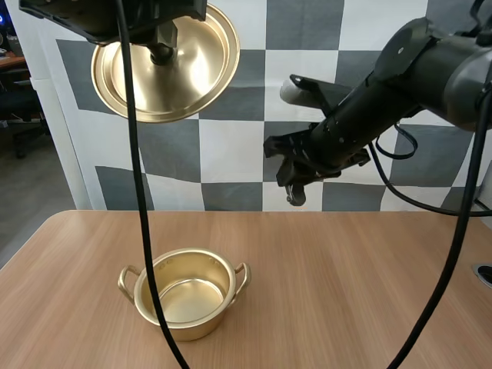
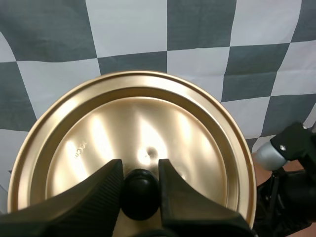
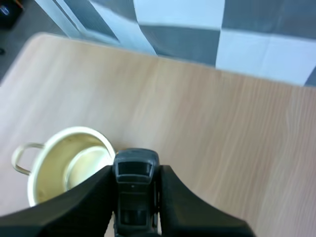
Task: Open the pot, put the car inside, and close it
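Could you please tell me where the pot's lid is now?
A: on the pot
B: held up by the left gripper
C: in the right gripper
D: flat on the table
B: the left gripper pinches the lid by its knob, high above the open pot.

Gold pot (image 1: 206,321), lid (image 1: 188,65); dark car (image 3: 134,180)

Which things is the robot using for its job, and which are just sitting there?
For the job: pot, standing open; lid, held up by the left gripper; car, held by the right gripper.
Just there: the table under the pot.
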`<act>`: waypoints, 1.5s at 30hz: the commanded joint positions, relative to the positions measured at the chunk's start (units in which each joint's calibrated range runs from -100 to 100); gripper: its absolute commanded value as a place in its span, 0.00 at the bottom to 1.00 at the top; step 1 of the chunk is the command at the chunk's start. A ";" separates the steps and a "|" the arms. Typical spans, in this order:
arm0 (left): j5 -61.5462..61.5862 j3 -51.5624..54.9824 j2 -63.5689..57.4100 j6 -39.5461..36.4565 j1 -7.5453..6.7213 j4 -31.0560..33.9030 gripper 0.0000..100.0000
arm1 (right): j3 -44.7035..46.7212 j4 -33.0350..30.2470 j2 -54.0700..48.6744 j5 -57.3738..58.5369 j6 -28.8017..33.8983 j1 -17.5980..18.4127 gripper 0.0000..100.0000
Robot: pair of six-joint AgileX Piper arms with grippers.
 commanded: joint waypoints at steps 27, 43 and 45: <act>0.02 0.01 -4.32 -1.75 -0.02 3.87 0.00 | 9.43 1.32 3.41 0.00 -2.97 15.68 0.00; 0.02 0.01 -5.11 -1.77 -0.02 3.99 0.00 | 9.43 3.80 18.11 0.00 -8.58 17.04 0.00; 0.02 0.01 -5.11 -1.77 -0.02 3.99 0.00 | 9.43 5.27 19.51 0.00 -10.08 17.04 0.00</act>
